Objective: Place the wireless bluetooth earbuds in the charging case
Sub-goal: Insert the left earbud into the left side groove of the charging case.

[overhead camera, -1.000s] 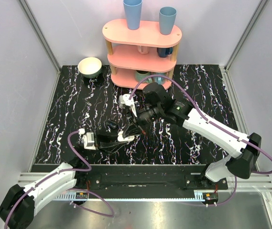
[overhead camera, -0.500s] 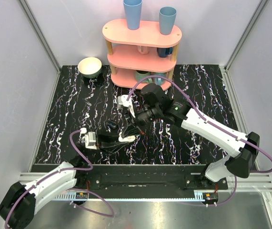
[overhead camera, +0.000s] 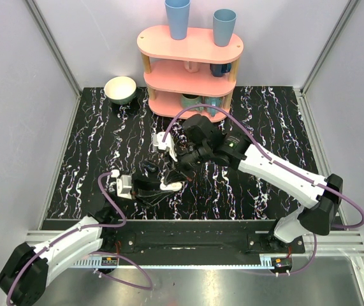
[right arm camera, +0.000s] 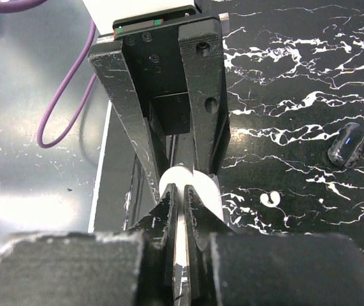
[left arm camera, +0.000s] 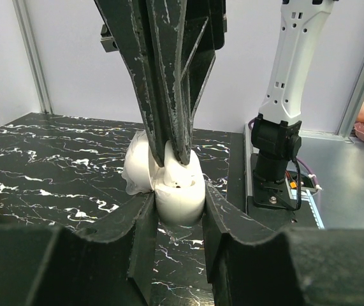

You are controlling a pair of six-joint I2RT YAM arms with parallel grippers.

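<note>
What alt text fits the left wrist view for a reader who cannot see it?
The left gripper clamps an open white charging case over the black marbled table, while the right gripper, fingers closed, reaches down from above to the case's open top. A white arm stands at the right.

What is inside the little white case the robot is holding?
The right hand pokes its closed fingers into the open charging case, gripped by the left hand. They cover the inside, so any earbud there is hidden.
</note>
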